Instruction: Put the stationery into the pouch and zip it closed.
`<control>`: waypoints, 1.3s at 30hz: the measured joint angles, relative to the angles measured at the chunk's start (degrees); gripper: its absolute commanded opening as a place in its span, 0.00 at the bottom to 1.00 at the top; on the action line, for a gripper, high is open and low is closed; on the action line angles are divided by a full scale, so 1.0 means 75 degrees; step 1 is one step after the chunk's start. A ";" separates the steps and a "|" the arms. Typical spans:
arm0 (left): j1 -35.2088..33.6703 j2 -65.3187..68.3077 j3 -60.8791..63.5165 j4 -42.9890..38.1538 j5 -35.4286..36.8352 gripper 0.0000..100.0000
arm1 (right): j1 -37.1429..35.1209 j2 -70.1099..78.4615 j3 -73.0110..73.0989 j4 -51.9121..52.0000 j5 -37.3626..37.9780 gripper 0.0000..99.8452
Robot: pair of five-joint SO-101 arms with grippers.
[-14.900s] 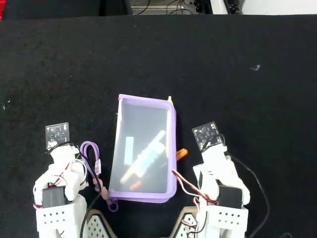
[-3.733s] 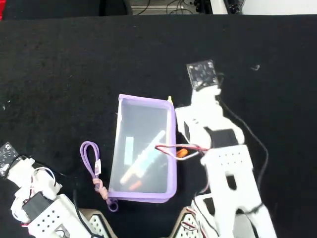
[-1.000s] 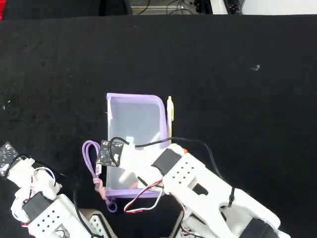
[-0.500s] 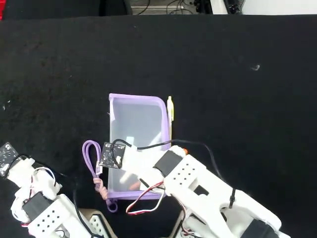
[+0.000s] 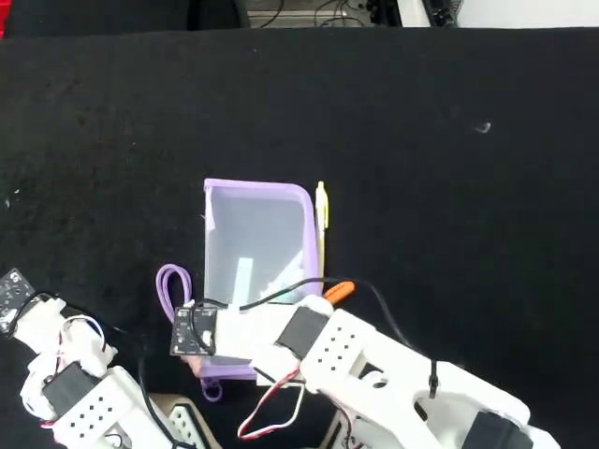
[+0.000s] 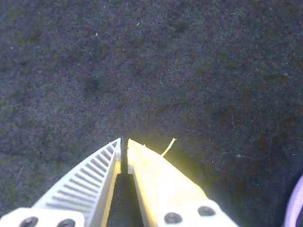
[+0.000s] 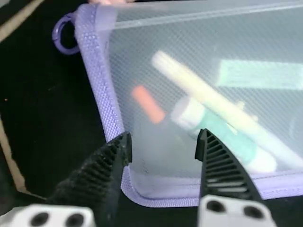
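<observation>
- We see our right gripper [image 7: 163, 142] released, jaws astride the purple edge of the pouch [image 7: 142, 61].
- Our left gripper [image 6: 124, 142] is clenched above the black table [image 6: 142, 56].
- The translucent pouch lies at 7 o'clock from the table's middle, with a yellow pen [image 5: 322, 201] just beside its 3 o'clock edge.

No words, numbers or signs can be read anywhere. The pale green strip [image 7: 260, 74] inside the pouch [image 5: 257, 224] is too blurred to make out any letters on it.
</observation>
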 measured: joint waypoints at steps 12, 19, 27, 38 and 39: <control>0.0000 0.0000 0.0000 0.0000 0.0000 0.03 | 0.1067 0.0000 0.0164 -0.0340 0.0012 0.22; 0.0000 0.0000 0.0000 0.0000 0.0000 0.03 | 0.1875 0.0000 0.0281 -0.0715 0.0023 0.22; 0.0000 0.0000 0.0000 0.0000 0.0000 0.03 | 0.2450 0.0059 0.0188 -0.0774 0.0023 0.22; 0.0000 0.0000 0.0000 0.0000 0.0000 0.03 | 0.2145 0.0070 0.0164 -0.0223 -0.0176 0.22; 0.0000 0.0000 0.0000 0.0000 0.0000 0.03 | 0.1958 0.0070 0.0129 -0.0105 -0.0375 0.21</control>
